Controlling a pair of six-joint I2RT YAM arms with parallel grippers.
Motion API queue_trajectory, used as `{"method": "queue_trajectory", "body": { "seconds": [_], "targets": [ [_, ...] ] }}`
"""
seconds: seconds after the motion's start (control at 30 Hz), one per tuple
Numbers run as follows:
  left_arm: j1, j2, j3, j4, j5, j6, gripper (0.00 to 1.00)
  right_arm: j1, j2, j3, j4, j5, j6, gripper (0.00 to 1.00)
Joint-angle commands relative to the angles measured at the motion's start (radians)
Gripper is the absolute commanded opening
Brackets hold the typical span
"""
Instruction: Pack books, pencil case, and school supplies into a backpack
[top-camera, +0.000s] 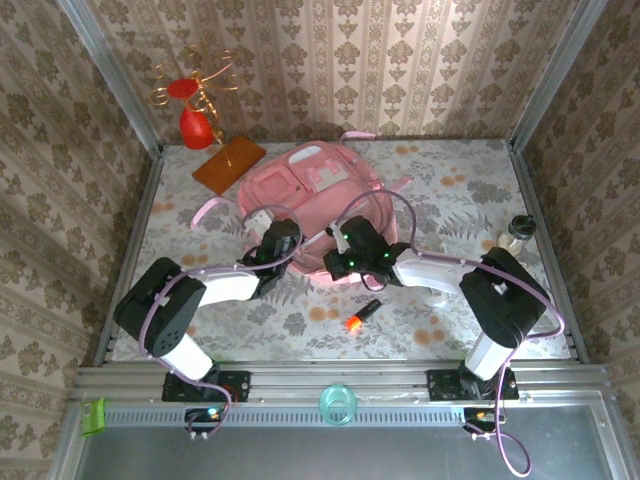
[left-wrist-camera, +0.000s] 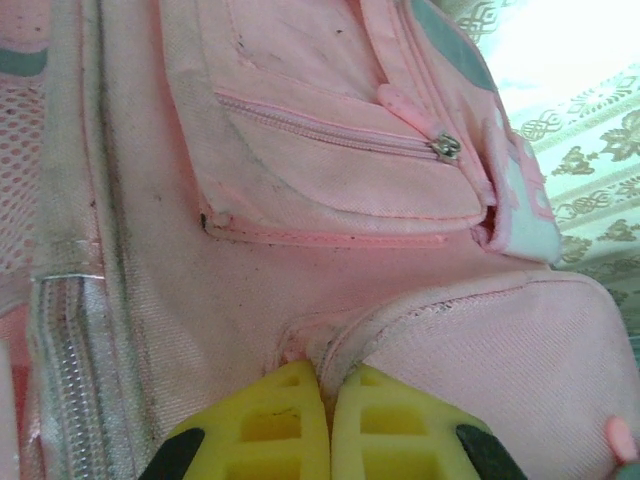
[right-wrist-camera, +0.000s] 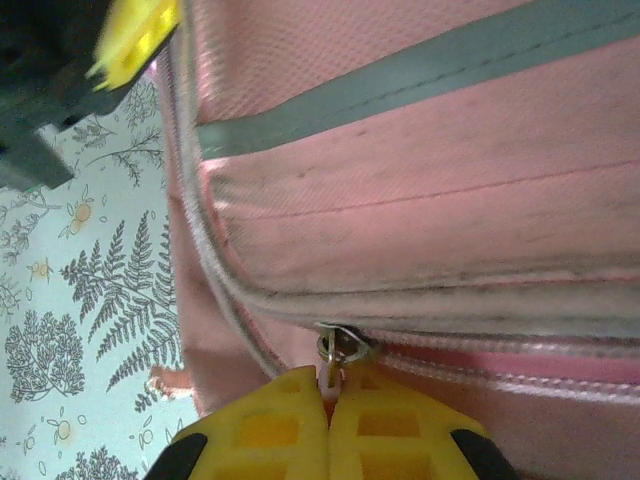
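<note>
Closest to us, on the metal rail between the two arm bases, lies a teal ring (top-camera: 338, 404). Just beyond it, on the patterned tabletop (top-camera: 470, 190), we see a short marker (top-camera: 361, 315), orange at one end and black at the other. It lies loose in front of the backpack (top-camera: 310, 185) and apart from it.

The pink backpack lies flat at the middle of the tabletop, toward the far wall, with its front pockets facing up and a strap trailing off to the left. Both arms reach in to its near edge.

We find the left gripper (left-wrist-camera: 322, 375) with its yellow fingers pressed together, nipping a raised fold of the backpack's cloth below a zipped pocket. The right gripper (right-wrist-camera: 328, 378) is likewise closed. Between its fingertips it pinches the metal zipper pull (right-wrist-camera: 338, 348) on the track along the backpack's side.

At the back, left of the backpack, stands an orange-brown board (top-camera: 228, 163) carrying a gold wire stand (top-camera: 195, 85) with red ornaments. Near the right edge we see a small jar (top-camera: 517, 232) standing upright.
</note>
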Motion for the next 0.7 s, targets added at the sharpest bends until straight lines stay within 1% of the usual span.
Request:
{"method": "queue_trajectory", "body": {
  "seconds": [0.0,0.13,0.27,0.37,0.47,0.67],
  "targets": [
    [-0.033,-0.085,-0.015,0.078,0.060,-0.047,0.00,-0.081,-0.050,0.031,-0.013,-0.022,-0.052,0.00],
    [-0.046,-0.077,-0.020,0.094,0.070,-0.086,0.00,-0.173,-0.069,0.062,-0.114,-0.065,-0.124,0.00],
    [-0.062,-0.050,-0.005,0.118,0.021,-0.093,0.00,-0.176,-0.103,0.026,-0.146,-0.118,-0.139,0.00],
    [-0.064,-0.035,0.010,0.126,-0.006,-0.094,0.00,-0.138,-0.121,-0.031,-0.126,-0.123,-0.119,0.00],
    [-0.074,-0.027,0.023,0.124,-0.021,-0.102,0.00,-0.090,-0.120,-0.062,-0.070,-0.117,-0.077,0.00],
    [-0.106,-0.016,0.030,0.130,-0.055,-0.112,0.00,0.019,-0.026,-0.010,0.049,-0.094,0.001,0.00]
  ]
}}
